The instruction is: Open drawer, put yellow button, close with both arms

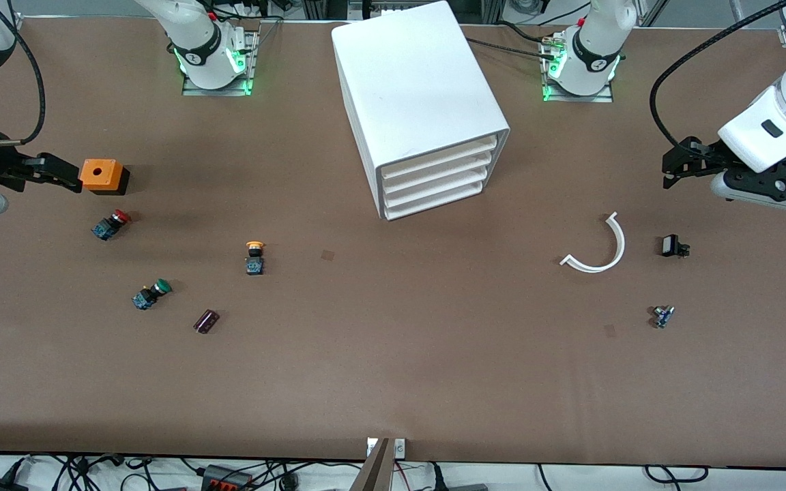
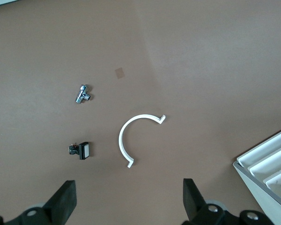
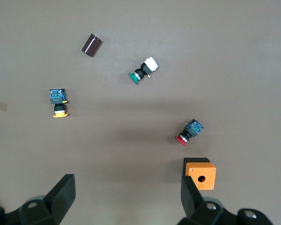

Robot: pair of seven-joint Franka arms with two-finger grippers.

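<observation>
Nothing has been touched yet: every drawer of the white drawer cabinet (image 1: pixel 420 109) is shut, so the opening step is only about to begin. Nearest the front camera on the brown surface (image 1: pixel 393 382) lie a dark cylinder (image 1: pixel 206 321) and, toward the left arm's end, a small metal fitting (image 1: pixel 662 316). A little farther back sit a green button (image 1: pixel 151 294) and then the yellow button (image 1: pixel 254 257), standing free toward the right arm's end, well apart from the cabinet. A curved white strip (image 1: pixel 601 249) and a small black part (image 1: pixel 673 246) lie at about that depth toward the left arm's end, with a red button (image 1: pixel 111 224) and an orange box (image 1: pixel 102 175) farther back again. The right hand (image 1: pixel 59 174) hangs empty beside the orange box, fingers spread wide; the left hand (image 1: pixel 683 160) hovers empty above the black part, fingers likewise spread. The next move, by my reading, calls for one hand to reach the cabinet's front and pull a drawer out before the yellow button is lifted.
</observation>
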